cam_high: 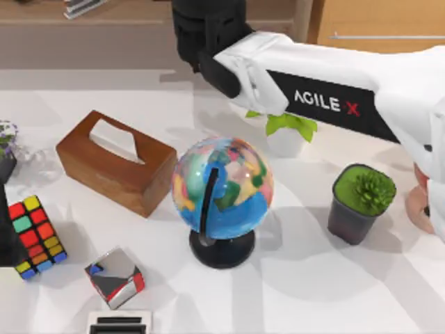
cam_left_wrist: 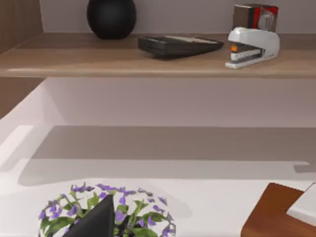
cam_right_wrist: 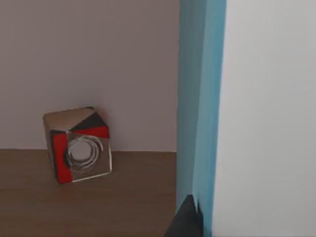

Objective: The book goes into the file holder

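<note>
Judging by your right wrist view, the book [cam_right_wrist: 197,98] stands upright on edge just past the right gripper's dark fingertip [cam_right_wrist: 186,219], over the wooden shelf [cam_right_wrist: 98,197] near a mirrored cube [cam_right_wrist: 79,145]. You cannot tell whether those fingers clamp it, nor see any file holder, so placing looks unfinished. Your left gripper [cam_left_wrist: 98,219] idles above purple flowers [cam_left_wrist: 133,207], finger state unclear

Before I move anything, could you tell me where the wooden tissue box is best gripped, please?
Grip the wooden tissue box across its two long sides, near mid-length, coming straight down from above. It lies flat and diagonal, so turn the wrist square to its length; the globe crowds its right end.
</note>
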`<action>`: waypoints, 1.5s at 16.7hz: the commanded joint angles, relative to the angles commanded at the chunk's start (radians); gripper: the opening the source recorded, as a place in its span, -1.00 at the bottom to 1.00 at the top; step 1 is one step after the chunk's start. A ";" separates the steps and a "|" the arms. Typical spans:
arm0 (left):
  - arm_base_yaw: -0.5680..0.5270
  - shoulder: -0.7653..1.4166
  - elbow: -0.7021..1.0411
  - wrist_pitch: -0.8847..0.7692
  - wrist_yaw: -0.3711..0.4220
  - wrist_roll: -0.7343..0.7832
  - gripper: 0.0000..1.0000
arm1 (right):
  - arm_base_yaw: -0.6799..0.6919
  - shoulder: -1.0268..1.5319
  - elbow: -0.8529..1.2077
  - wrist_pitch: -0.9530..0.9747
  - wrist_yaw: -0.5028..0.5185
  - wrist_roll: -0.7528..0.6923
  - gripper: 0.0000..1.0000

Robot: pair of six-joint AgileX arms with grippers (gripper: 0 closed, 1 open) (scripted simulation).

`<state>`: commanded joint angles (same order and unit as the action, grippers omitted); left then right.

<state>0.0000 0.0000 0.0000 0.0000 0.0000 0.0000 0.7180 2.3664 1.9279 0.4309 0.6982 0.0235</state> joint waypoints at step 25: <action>0.000 0.000 0.000 0.000 0.000 0.000 1.00 | -0.743 -1.170 -1.137 -0.227 -0.929 0.695 -1.00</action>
<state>0.0000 0.0000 0.0000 0.0000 0.0000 0.0000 -0.0254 1.1959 0.7910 0.2044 -0.2306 0.7190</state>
